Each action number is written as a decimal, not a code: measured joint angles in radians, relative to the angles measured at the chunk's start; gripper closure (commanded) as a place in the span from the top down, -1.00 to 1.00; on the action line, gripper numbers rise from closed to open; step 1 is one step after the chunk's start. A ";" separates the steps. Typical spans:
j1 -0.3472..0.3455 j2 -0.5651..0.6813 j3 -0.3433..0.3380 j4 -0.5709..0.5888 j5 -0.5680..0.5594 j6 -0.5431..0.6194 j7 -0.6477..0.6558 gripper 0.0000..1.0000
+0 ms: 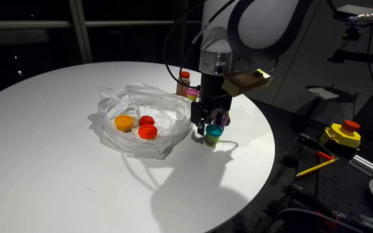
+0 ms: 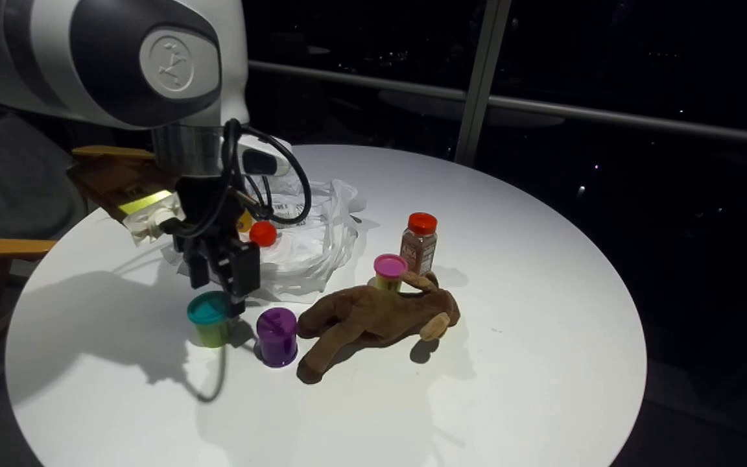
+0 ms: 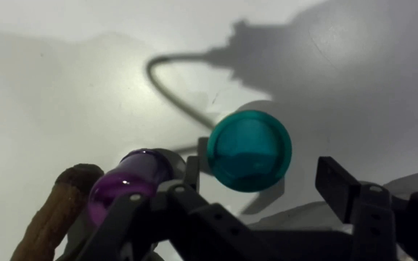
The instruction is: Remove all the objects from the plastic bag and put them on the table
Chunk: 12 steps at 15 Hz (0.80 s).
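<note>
My gripper (image 3: 261, 177) is open, its fingers apart, with the teal-lidded jar (image 3: 249, 150) just past the fingertips and touching neither of them. That jar stands upright on the white table (image 2: 529, 363). Beside it are the purple jar (image 2: 277, 340) and the brown plush animal (image 2: 373, 318), lying on its side. Farther back stand the pink-lidded jar (image 2: 388, 269) and the red-capped bottle (image 2: 419, 243). Inside the wrinkled plastic bag (image 1: 176, 136) lie an orange-lidded jar (image 1: 123, 123), two red pieces (image 1: 147, 132) and a white cylinder (image 1: 132, 111).
In an exterior view, a wooden chair arm (image 2: 4, 248) is by the table's edge. Off the table, a black bench holds a yellow box with a red button (image 1: 342, 134) and a pencil (image 1: 316, 167). A cable (image 2: 305, 188) loops out from the wrist.
</note>
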 measured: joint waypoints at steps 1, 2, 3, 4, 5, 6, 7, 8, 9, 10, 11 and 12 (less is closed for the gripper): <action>0.011 -0.015 -0.009 -0.011 -0.010 0.027 0.013 1.00; 0.027 -0.034 -0.021 -0.020 -0.033 0.049 0.035 1.00; 0.047 -0.055 -0.037 -0.024 -0.069 0.059 0.067 1.00; 0.069 -0.075 -0.054 -0.022 -0.111 0.058 0.103 0.99; 0.089 -0.092 -0.066 -0.013 -0.155 0.048 0.137 1.00; 0.105 -0.102 -0.072 0.006 -0.194 0.023 0.162 0.98; 0.115 -0.104 -0.072 0.036 -0.225 -0.014 0.177 1.00; 0.123 -0.101 -0.068 0.072 -0.243 -0.056 0.178 1.00; 0.124 -0.091 -0.060 0.114 -0.251 -0.095 0.176 1.00; 0.124 -0.076 -0.050 0.156 -0.252 -0.128 0.169 1.00; 0.124 -0.056 -0.042 0.198 -0.252 -0.154 0.161 1.00; 0.123 -0.032 -0.034 0.238 -0.250 -0.174 0.150 1.00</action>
